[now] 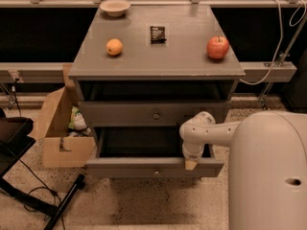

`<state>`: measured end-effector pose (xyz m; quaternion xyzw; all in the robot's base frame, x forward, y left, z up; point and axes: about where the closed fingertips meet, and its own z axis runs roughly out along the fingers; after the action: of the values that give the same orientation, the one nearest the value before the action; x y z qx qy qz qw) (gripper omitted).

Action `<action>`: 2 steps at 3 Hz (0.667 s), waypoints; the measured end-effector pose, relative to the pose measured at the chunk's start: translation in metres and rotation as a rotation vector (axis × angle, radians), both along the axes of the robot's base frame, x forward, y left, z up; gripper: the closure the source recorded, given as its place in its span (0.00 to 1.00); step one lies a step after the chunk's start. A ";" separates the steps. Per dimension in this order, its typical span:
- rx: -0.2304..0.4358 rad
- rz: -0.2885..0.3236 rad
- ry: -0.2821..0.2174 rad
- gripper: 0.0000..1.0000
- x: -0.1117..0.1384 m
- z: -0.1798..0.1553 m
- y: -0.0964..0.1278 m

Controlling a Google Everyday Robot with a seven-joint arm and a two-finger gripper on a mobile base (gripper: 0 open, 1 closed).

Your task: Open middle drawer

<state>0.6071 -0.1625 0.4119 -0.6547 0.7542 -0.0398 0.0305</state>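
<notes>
The middle drawer (120, 167) of the grey cabinet is pulled out, and its dark inside shows behind the long flat front panel with a small round knob (156, 172). Above it the taller-fronted drawer (120, 114) with the same knob is closed. The lowest drawer is hidden under the open one. My gripper (190, 163) hangs from the white arm (211, 133) and sits at the top edge of the open drawer's front panel, right of the knob.
On the cabinet top (182, 56) lie an orange (114, 47), a red apple (218, 47), a dark snack packet (157, 33) and a bowl (115, 6). A cardboard box (60, 128) stands at the left. A black stand leg (62, 205) lies on the floor.
</notes>
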 end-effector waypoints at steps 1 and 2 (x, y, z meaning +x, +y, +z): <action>0.000 0.000 0.004 0.23 -0.001 -0.002 0.000; -0.001 0.000 0.007 0.02 -0.003 -0.004 0.000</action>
<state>0.6046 -0.1629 0.4084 -0.6550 0.7542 -0.0379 0.0277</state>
